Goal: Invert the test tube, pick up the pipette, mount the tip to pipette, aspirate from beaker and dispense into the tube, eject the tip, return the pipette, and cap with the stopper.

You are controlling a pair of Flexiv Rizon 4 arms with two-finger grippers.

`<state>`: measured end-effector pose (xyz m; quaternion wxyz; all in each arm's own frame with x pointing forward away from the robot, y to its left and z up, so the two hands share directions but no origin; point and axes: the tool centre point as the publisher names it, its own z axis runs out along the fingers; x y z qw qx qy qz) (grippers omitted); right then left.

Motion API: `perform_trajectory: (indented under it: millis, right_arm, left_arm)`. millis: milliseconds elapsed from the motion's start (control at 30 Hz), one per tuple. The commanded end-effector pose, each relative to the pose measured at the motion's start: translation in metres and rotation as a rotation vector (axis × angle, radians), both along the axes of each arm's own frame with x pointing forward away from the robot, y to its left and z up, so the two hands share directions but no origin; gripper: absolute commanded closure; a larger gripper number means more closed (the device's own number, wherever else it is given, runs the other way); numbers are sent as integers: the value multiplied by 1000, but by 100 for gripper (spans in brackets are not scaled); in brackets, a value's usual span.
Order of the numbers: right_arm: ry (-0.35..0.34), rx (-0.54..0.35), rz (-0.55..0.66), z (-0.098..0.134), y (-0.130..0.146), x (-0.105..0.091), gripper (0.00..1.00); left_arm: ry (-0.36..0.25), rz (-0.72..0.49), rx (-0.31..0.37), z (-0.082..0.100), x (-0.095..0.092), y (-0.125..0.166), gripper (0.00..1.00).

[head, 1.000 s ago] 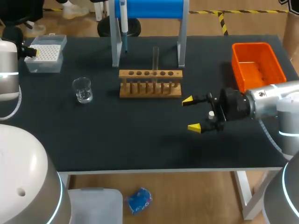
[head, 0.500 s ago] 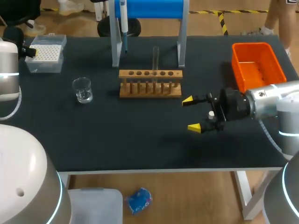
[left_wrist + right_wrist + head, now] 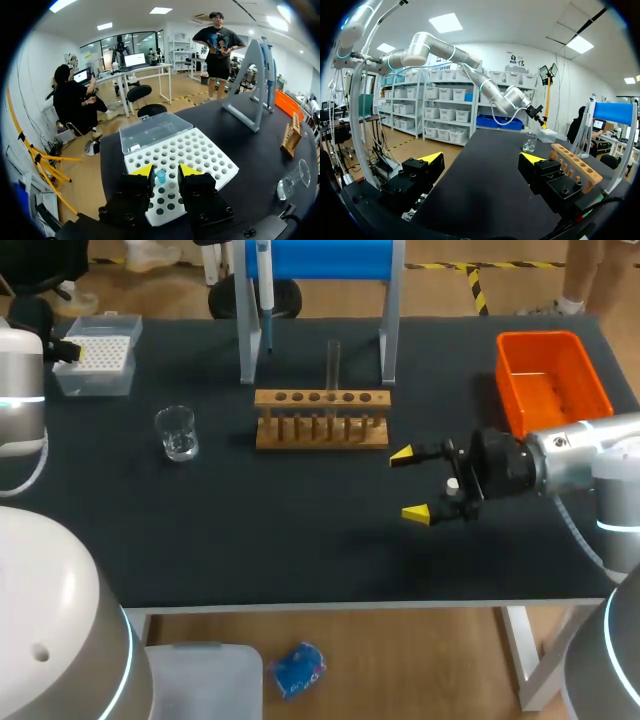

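Nothing moved. Tube (image 3: 333,362) upright in rack (image 3: 321,418), 11 o'clock from right claw (image 3: 408,483), which is released and empty. Light, slippery, fragile glass: grip mid-body, gently. Left claw (image 3: 166,170) released over tip box (image 3: 200,155).

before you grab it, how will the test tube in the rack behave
The test tube looks like thin clear glass, so probably fragile and slippery. It stands tall above the wooden rack, so a sideways nudge may tilt it. Round, it would likely roll if laid down.
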<state>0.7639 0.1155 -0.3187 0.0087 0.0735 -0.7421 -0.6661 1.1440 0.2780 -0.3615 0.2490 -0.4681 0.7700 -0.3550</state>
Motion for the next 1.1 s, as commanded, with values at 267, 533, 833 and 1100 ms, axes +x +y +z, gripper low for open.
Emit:
perform_trajectory:
  millis: [267, 533, 833, 1100]
  right_arm:
    - [-2, -1, -3, 0, 0, -1, 0]
    - [-2, -1, -3, 0, 0, -1, 0]
    - [-2, -1, -3, 0, 0, -1, 0]
    - [-2, -1, -3, 0, 0, -1, 0]
  left_arm:
    - [-2, 3, 16, -3, 5, 1, 77]
    - [-8, 0, 21, -4, 5, 1, 78]
    - [-3, -1, 38, -6, 6, 1, 84]
    - [2, -1, 42, -6, 6, 1, 100]
